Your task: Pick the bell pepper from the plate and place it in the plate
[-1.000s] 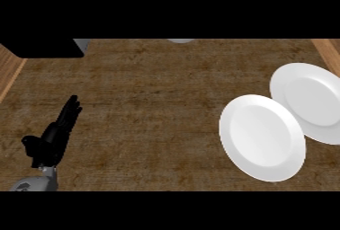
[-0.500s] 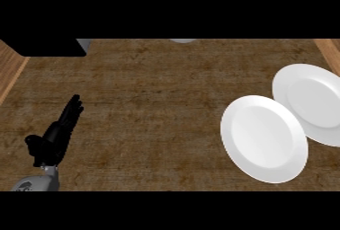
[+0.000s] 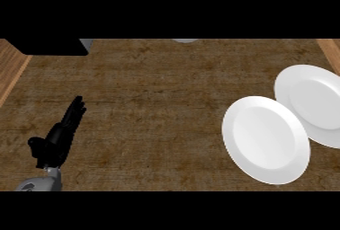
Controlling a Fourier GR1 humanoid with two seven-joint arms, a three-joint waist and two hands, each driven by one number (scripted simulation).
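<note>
1. Surface: dark brown, rough-grained wooden counter top (image 3: 166, 90) fills most of the head view; lighter wooden edging runs along it at 9 o'clock and at 2 o'clock.
2. Left hand (image 3: 56, 139): black, at 8 o'clock, grey forearm entering from the lower edge. Fingers straight and held together, tips pointing toward 12 o'clock, thumb sticking out to the side. It holds nothing and touches no object.
3. Right hand: not visible in this view.
4. Near round white plate (image 3: 266, 139): at 4 o'clock, lying flat on the counter, nothing on it.
5. Far round white plate (image 3: 315, 103): at 3 o'clock, partly cut by the right border. The near plate's rim overlaps its lower-left rim; the two appear to touch.
6. Bell pepper: not seen on either plate nor anywhere else on the counter; its location cannot be told from this view.
7. Black box-shaped object (image 3: 46, 46): at 10 o'clock, cut off at the top edge.
8. Small pale rounded object (image 3: 185, 40): at 12 o'clock, only a sliver shows; identity unclear.
9. Left hand and both plates lie well apart, with bare counter between them.
</note>
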